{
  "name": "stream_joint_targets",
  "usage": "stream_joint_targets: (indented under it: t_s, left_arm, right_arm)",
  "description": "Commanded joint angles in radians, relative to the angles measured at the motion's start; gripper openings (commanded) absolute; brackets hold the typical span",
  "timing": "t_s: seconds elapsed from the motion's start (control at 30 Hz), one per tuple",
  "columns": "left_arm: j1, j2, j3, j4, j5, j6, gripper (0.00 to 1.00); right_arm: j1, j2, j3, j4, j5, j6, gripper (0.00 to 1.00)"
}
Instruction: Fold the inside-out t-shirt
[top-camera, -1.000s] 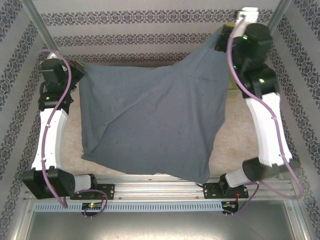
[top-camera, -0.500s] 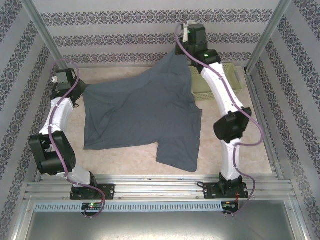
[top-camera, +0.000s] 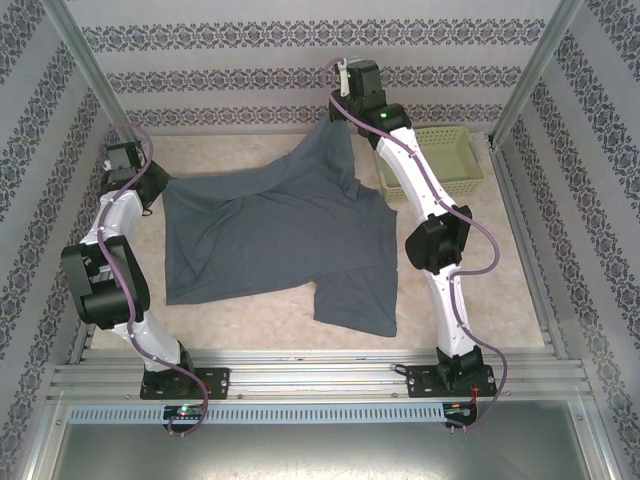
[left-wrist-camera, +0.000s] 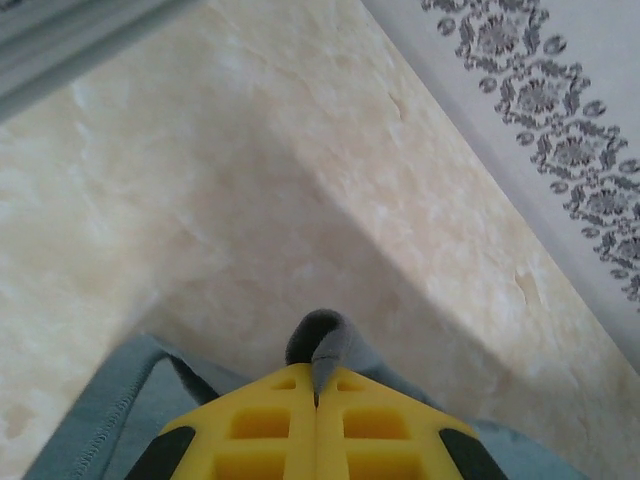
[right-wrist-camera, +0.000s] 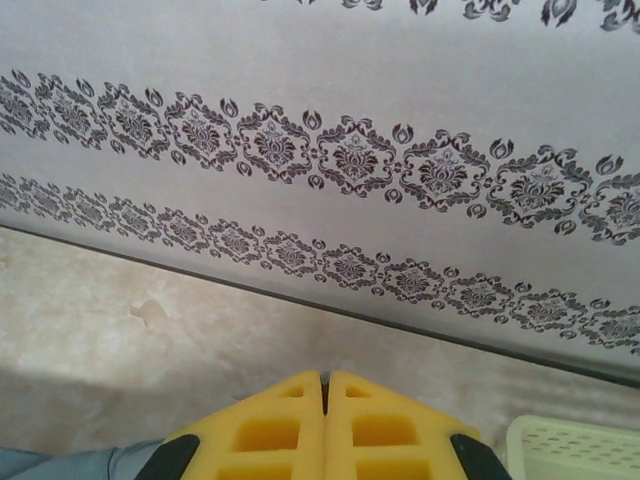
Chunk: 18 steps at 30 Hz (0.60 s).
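I see the t-shirt (top-camera: 290, 230) as plain slate blue-grey, no print, with matching stitching along its hem; the bench (top-camera: 260, 320) is pale beige with a cloudy, marbled mottling; the basket (top-camera: 455, 150) is light green with a slotted lattice; the walls (top-camera: 250, 40) are off-white, crossed by bands of dark damask flourishes; the left arm (top-camera: 112, 225) and right arm (top-camera: 410, 175) are white with black joints, trailing purple cables (top-camera: 494, 252); the left gripper (left-wrist-camera: 317, 385) and right gripper (right-wrist-camera: 324, 385) show me bright yellow fingers with black patches at the sides; the rail (top-camera: 320, 372) is silvery metal.
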<state>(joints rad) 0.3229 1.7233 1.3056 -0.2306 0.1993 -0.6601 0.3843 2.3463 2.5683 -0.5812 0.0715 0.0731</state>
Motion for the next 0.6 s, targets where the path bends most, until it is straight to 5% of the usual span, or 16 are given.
stream_joint_targets:
  t_s: [0.0, 0.23, 0.57]
  left_arm:
    - [0.007, -0.004, 0.023, 0.044, 0.057, 0.031, 0.00]
    - [0.011, -0.090, 0.014, 0.039, 0.058, -0.007, 0.00]
    - [0.021, -0.322, -0.098, -0.079, 0.152, -0.110, 0.00]
  right_arm:
    - [0.015, -0.093, -0.085, 0.062, 0.012, -0.073, 0.00]
    - [-0.007, -0.168, -0.100, 0.025, 0.032, -0.093, 0.00]
    - [0.002, -0.626, -0.502, 0.106, 0.119, -0.072, 0.00]
